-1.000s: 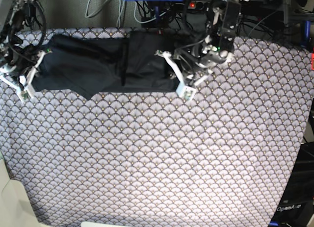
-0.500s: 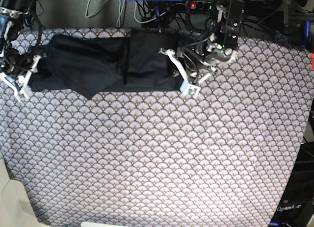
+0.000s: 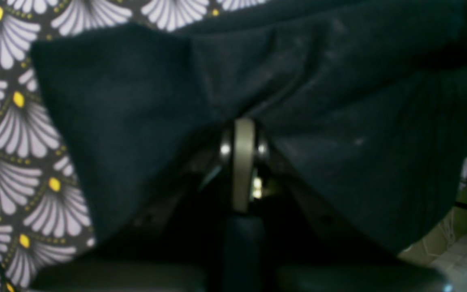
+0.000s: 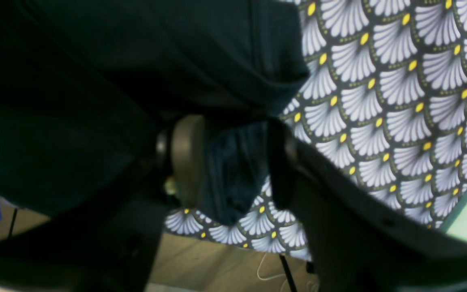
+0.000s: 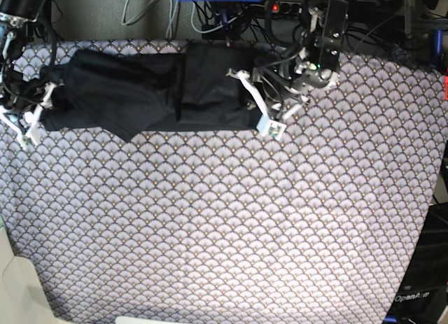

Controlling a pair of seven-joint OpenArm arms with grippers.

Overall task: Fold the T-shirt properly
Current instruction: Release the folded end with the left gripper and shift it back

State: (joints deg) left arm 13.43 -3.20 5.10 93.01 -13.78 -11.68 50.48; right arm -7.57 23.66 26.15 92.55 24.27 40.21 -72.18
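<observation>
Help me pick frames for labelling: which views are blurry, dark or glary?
Left wrist: soft focus throughout, the T-shirt a near-black mass with faint folds, the hand in shadow. Right wrist: tablecloth fairly crisp, shirt and near hand parts dark and blurred. Base: even light, sharp pattern, no glare, shirt detail mostly lost in black.

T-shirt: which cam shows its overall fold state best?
Base view: the whole T-shirt lies as a long folded band across the tablecloth's far edge. Left wrist shows only a bunched dark patch; right wrist only a hem fold close up.
</observation>
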